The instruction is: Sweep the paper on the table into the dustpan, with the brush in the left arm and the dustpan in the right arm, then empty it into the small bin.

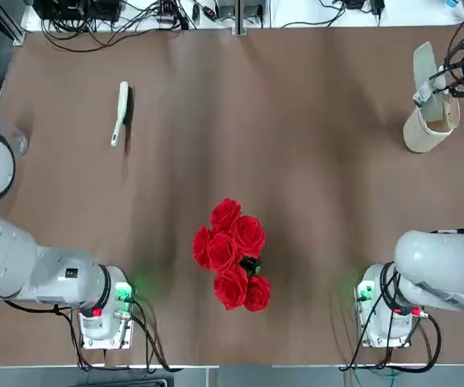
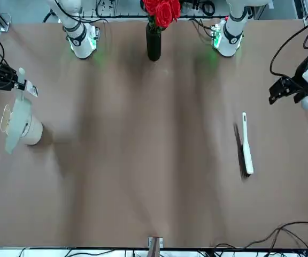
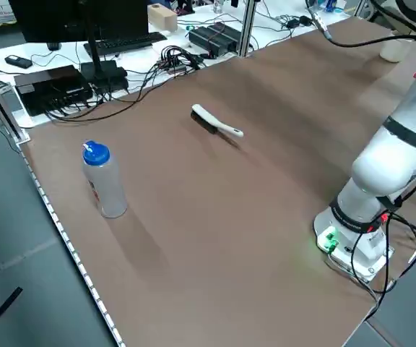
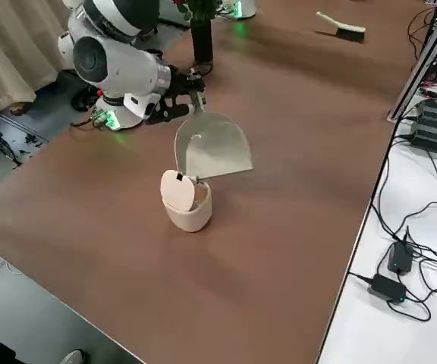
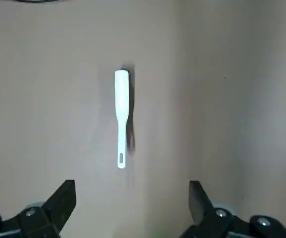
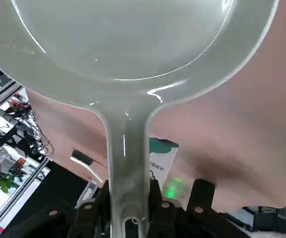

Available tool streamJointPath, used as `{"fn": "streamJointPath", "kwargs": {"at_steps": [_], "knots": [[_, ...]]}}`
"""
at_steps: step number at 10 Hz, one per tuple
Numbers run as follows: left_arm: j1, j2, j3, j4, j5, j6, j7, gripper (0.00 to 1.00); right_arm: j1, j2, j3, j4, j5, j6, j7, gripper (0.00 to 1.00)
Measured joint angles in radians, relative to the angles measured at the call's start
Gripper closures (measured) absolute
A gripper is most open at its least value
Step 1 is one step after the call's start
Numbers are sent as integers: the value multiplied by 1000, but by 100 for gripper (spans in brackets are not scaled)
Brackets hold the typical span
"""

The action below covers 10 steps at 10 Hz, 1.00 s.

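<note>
Dustpan clamped in right gripper, tipped over small bin.

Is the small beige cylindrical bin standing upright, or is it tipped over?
Upright: the small beige cylindrical bin stands on its base on the brown matte tabletop, its mouth facing up.

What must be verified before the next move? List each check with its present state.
Right gripper shut on the dustpan handle: ok.
Dustpan tipped over the small bin: ok.
Bin standing upright on the table, lid clear of its mouth: cannot tell about the lid, upright ok.
Brush in the left gripper: not ok; it lies on the table below open fingers.
Paper inside the bin: cannot tell.
</note>
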<state>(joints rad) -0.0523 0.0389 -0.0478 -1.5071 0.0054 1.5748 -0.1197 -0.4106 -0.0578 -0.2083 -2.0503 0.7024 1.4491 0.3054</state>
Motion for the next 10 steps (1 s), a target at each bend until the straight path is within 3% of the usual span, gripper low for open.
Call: {"fn": "streamJointPath", "kwargs": {"at_steps": [7,8,10], "knots": [[0,0,-1,0,0,3,0,0,6,29,-10,27,19,-33,0,67],[0,0,0,0,0,4,0,0,10,28,-1,30,18,-33,-2,67],[1,0,0,0,0,4,0,0,13,15,67,44,-14,-8,-7,67]]}}
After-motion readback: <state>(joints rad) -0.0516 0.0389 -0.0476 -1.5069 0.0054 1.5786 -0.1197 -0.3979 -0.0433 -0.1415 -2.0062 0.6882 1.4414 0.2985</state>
